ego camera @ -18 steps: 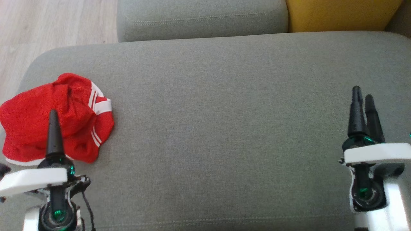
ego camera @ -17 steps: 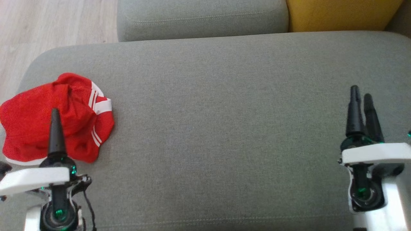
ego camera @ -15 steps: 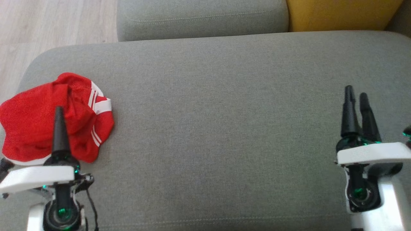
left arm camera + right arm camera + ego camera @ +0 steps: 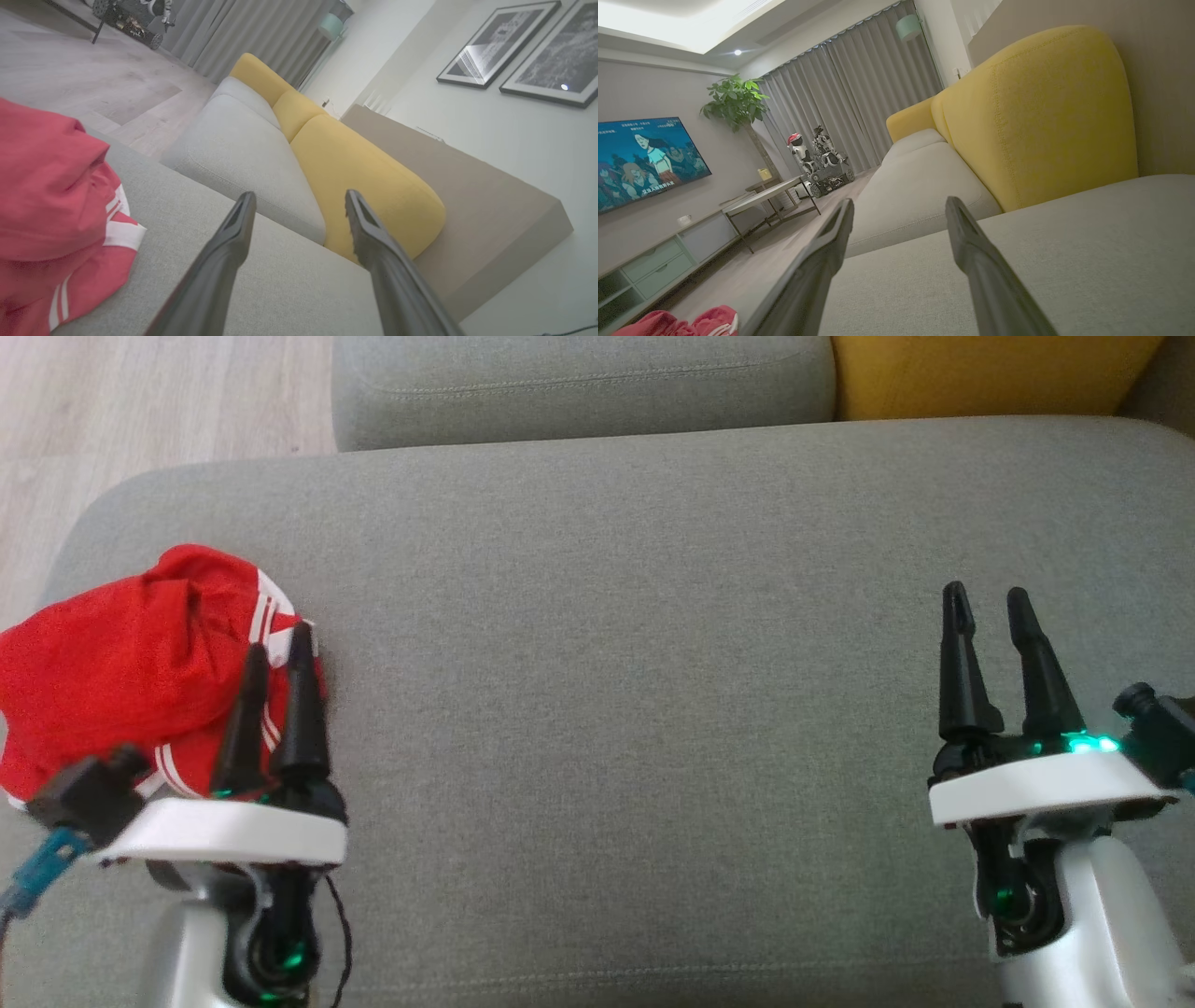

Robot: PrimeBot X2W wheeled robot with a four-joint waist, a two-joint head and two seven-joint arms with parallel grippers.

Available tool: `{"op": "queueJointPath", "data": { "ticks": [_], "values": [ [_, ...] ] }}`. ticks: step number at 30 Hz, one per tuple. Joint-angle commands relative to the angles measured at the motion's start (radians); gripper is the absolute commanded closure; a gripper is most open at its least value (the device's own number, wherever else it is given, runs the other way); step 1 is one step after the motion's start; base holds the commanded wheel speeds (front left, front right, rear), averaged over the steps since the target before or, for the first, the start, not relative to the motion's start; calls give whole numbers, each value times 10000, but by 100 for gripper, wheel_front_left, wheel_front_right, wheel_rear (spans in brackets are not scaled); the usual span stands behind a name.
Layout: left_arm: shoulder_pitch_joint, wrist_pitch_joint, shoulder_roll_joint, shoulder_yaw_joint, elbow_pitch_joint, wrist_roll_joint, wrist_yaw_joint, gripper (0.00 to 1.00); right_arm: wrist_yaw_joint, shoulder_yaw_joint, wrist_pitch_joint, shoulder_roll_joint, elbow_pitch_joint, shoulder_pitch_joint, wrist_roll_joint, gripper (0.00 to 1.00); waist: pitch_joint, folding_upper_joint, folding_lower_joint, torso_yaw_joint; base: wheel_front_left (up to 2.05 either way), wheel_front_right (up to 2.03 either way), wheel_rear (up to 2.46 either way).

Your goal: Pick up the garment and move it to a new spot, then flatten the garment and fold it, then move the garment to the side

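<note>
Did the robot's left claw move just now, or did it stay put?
Yes. The left claw slid to the right across the red garment, from its middle to its striped right edge.

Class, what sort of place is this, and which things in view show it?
Most likely a home living room: a grey and yellow sofa, a television on the wall, and long curtains across the window side.
</note>
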Motion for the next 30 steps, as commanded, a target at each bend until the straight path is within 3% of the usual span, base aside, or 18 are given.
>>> {"op": "queueJointPath", "data": {
  "ticks": [1,8,30],
  "values": [
    [-439,-134,128,40,-352,561,58,0,46,148,-171,-81,-427,-600,-487,0,-3,0,0,-11,0,0,0],
    [-491,-309,512,-641,-174,1889,396,0,50,290,-348,-38,-268,-584,-1408,0,3,0,0,-56,0,0,0],
    [-931,-951,1874,-3215,572,4813,2296,0,63,502,-996,70,400,-610,-4640,0,-84,0,-1,-87,0,0,0]
  ]
}}
